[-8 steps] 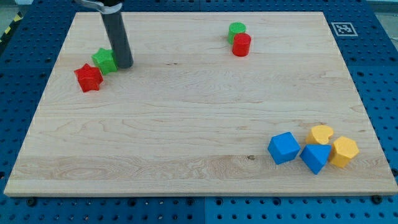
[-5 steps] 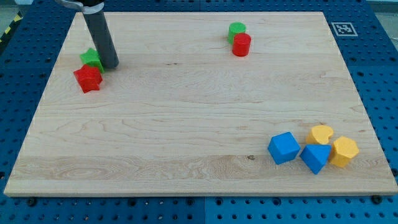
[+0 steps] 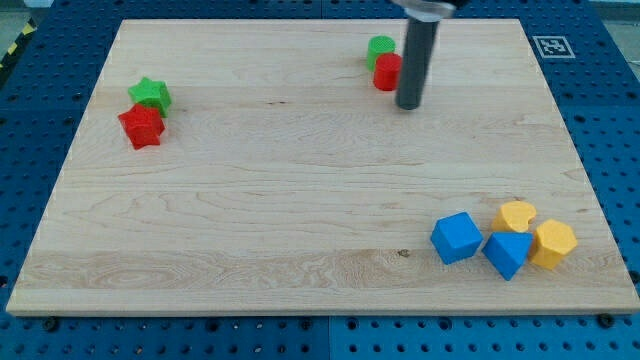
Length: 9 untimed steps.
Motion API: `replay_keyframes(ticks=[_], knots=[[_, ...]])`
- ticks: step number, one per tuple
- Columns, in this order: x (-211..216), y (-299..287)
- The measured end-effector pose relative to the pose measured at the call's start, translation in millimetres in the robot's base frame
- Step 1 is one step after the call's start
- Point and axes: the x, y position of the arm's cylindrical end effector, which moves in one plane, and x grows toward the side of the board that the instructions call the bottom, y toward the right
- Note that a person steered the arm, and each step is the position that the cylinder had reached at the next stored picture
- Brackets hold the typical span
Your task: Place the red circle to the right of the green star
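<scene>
The red circle (image 3: 386, 71) lies near the view's top, just below a green circle (image 3: 379, 48) and touching it. The green star (image 3: 150, 95) lies at the view's left, with a red star (image 3: 141, 126) touching it from below. My tip (image 3: 407, 104) rests on the board just right of and slightly below the red circle, with the rod's side against or very close to the block.
A blue cube (image 3: 456, 237), a blue triangular block (image 3: 507, 252), a yellow heart-like block (image 3: 517, 215) and a yellow hexagon (image 3: 553, 243) cluster at the view's bottom right. A marker tag (image 3: 552, 46) sits at the board's (image 3: 300, 200) top right corner.
My tip pushed the green star left against the red star, then jumped from the left side across to the red circle's right. The red circle has not moved.
</scene>
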Motion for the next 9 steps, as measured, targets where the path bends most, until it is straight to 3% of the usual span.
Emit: replay_keyframes(ticks=[1, 3, 4, 9], knots=[[-9, 50], [-71, 64], [-81, 59], [-57, -2]])
